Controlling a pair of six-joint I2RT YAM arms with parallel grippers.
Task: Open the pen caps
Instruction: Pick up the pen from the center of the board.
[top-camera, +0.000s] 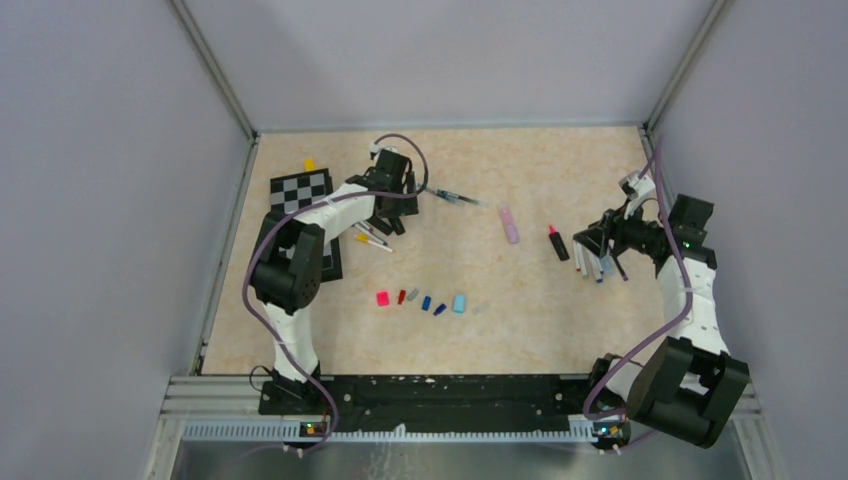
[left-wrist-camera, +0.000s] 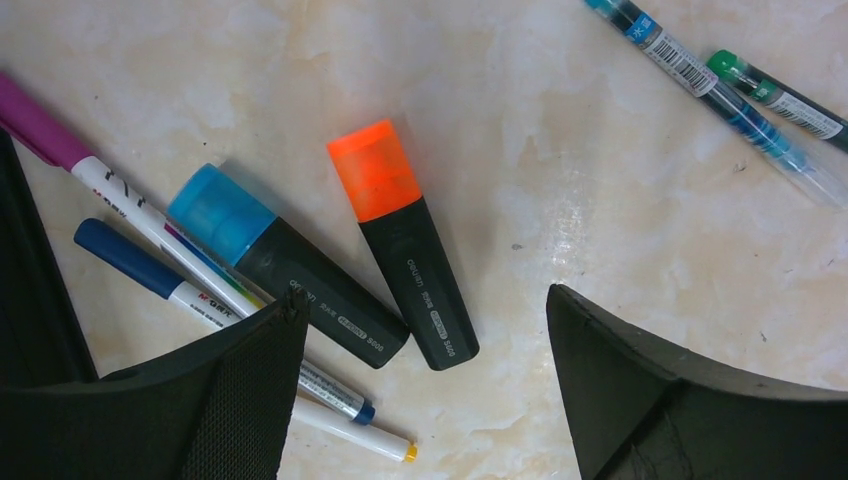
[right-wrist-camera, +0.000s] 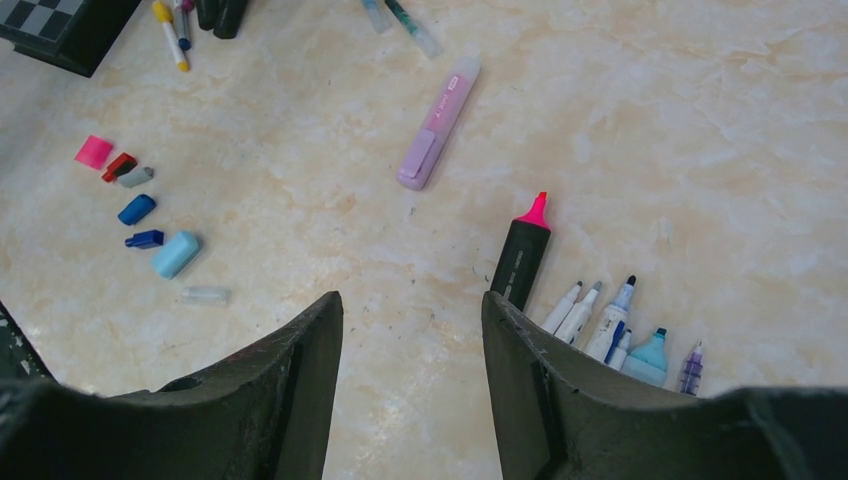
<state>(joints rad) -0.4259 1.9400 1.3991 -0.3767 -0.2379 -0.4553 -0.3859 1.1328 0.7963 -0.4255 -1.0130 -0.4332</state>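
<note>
- Black fingers of your left gripper (left-wrist-camera: 425, 300) stand wide apart with nothing between them, hanging over the capped pens at the table's left.
- Thin white pens with purple and dark-blue caps (left-wrist-camera: 130, 205) lie furthest left, partly hidden behind the left finger; leave them for later.
- Next comes the black highlighter with a light-blue cap (left-wrist-camera: 290, 275), just beside your likely target. Treat it as the main obstacle, since a finger coming down may catch it.
- Your likely target is the black highlighter with an orange cap (left-wrist-camera: 405, 255). Centre over its barrel, set the jaws across it, and grip low so the cap stays free to be pulled.
- Two thin clear pens with blue and green ends (left-wrist-camera: 740, 95) lie well apart, up to the right.
- Mid-table sits a row of loose plastic caps (top-camera: 425, 300); beyond it a lilac highlighter (top-camera: 509, 223) appears capped.
- Your right gripper (right-wrist-camera: 411, 300) hangs with fingers apart and empty, near the uncapped pens (right-wrist-camera: 615, 325); it looks free to pull the cap.
</note>
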